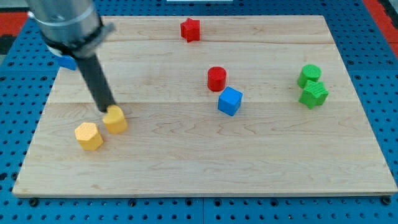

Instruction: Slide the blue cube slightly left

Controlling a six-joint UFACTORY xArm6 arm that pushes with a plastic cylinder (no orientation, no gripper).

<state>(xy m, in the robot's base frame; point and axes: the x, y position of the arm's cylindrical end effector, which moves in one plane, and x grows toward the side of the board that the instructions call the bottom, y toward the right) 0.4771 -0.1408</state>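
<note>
The blue cube (229,101) sits near the middle of the wooden board (205,162), just below and right of a red cylinder (216,78). My tip (106,109) is far to the view's left of it, touching the upper left edge of a yellow block (115,120). A second yellow block, hexagonal (89,136), lies just lower left of the first.
A red star-shaped block (190,29) lies near the board's top edge. Two green blocks (310,74) (314,94) sit close together at the right. Another blue block (67,61) shows partly behind the arm at the upper left.
</note>
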